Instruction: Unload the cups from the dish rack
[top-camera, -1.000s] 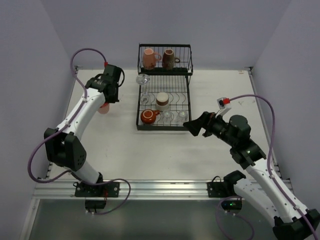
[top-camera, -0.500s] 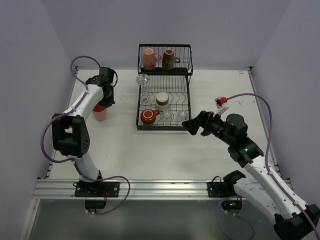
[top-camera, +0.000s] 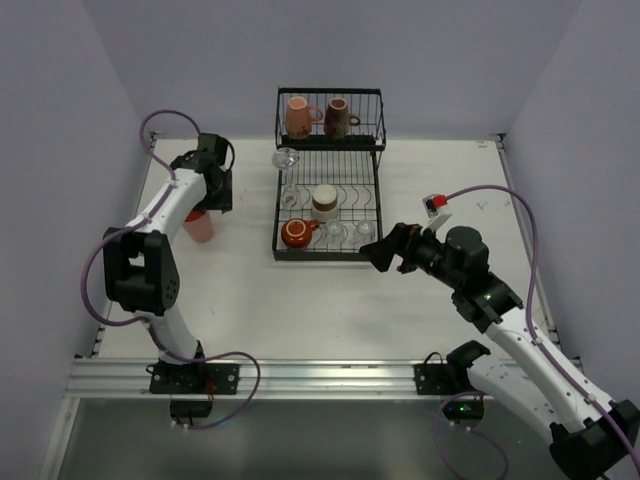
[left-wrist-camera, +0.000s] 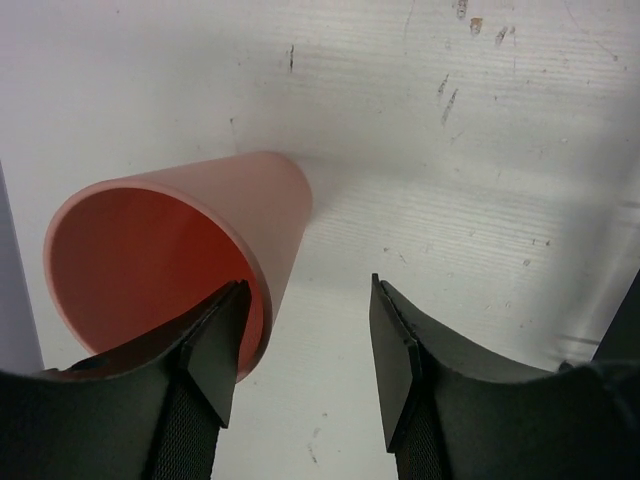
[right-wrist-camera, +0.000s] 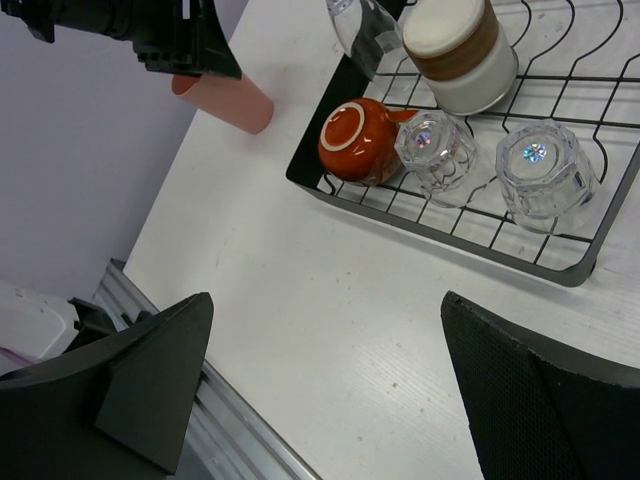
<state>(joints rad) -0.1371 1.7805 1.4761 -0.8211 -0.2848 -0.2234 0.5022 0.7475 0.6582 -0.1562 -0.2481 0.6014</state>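
Observation:
The tall salmon tumbler (top-camera: 198, 226) stands on the table left of the dish rack (top-camera: 328, 254). My left gripper (top-camera: 207, 203) hovers over it, open. In the left wrist view the tumbler (left-wrist-camera: 180, 250) has its rim wall between the spread jaws, with the left finger (left-wrist-camera: 215, 345) inside the mouth. The rack holds a pink mug (top-camera: 297, 117), a dark brown mug (top-camera: 337, 117), a white-and-brown cup (top-camera: 324, 203), an orange-red cup (top-camera: 295, 233) and clear glasses (top-camera: 338, 232). My right gripper (top-camera: 385, 252) is wide open and empty, just off the rack's near right corner.
The right wrist view looks down on the rack's front rail (right-wrist-camera: 470, 250), the orange-red cup (right-wrist-camera: 352, 140), two upturned glasses (right-wrist-camera: 435, 150) and the tumbler (right-wrist-camera: 225, 100). Another clear glass (top-camera: 287, 162) hangs at the rack's left edge. Walls close both sides.
The left jaws have spread around the tumbler's rim. The left arm moved down. The right gripper edged slightly left.

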